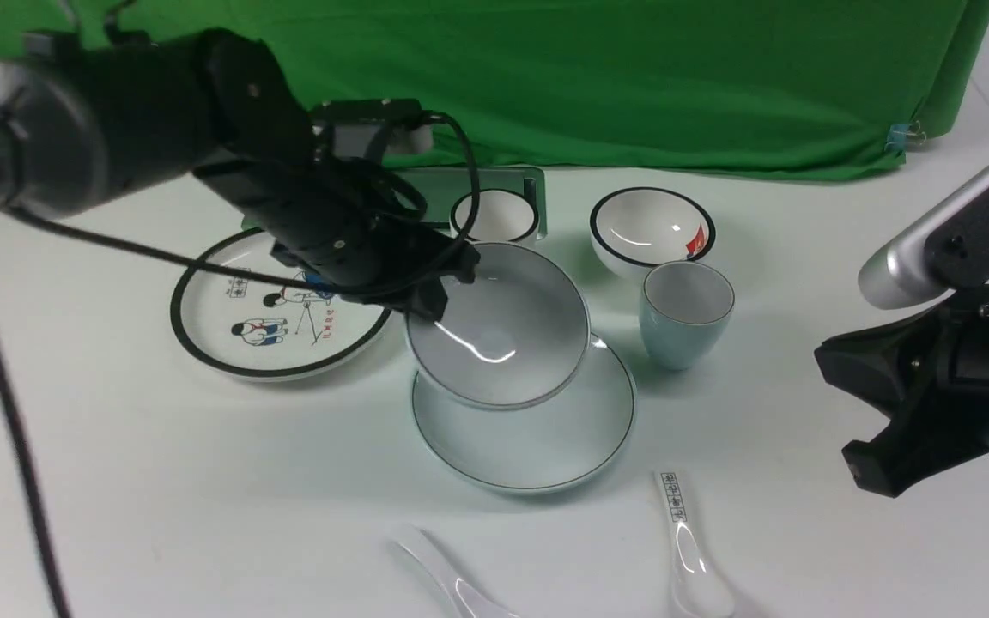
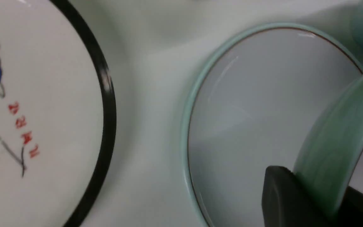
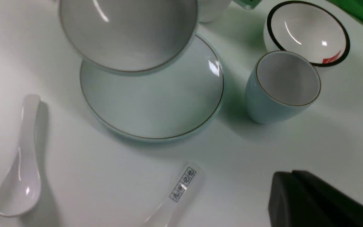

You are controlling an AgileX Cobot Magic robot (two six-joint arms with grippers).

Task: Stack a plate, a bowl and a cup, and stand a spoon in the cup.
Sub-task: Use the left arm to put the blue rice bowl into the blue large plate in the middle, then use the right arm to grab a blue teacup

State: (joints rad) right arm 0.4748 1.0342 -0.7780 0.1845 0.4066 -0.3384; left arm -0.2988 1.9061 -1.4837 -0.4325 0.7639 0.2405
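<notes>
Left claw (image 1: 433, 296) grips the pale blue-grey bowl (image 1: 499, 330) by its rim, holding it tilted over the plate (image 1: 546, 446).

My left claw is closed tight on the bowl's left edge, one finger inside the rim and one outside. The bowl overlaps the far half of the plain plate on the white table (image 1: 203, 481); I cannot tell whether they touch. The light-blue cup (image 1: 685, 313) stands upright just right of the plate, not touching it. The plain white spoon (image 1: 452, 584) lies nearer me, scoop end towards me. My right claw (image 1: 870, 468) hangs at the right, well apart from the dishes, closed on nothing.
</notes>
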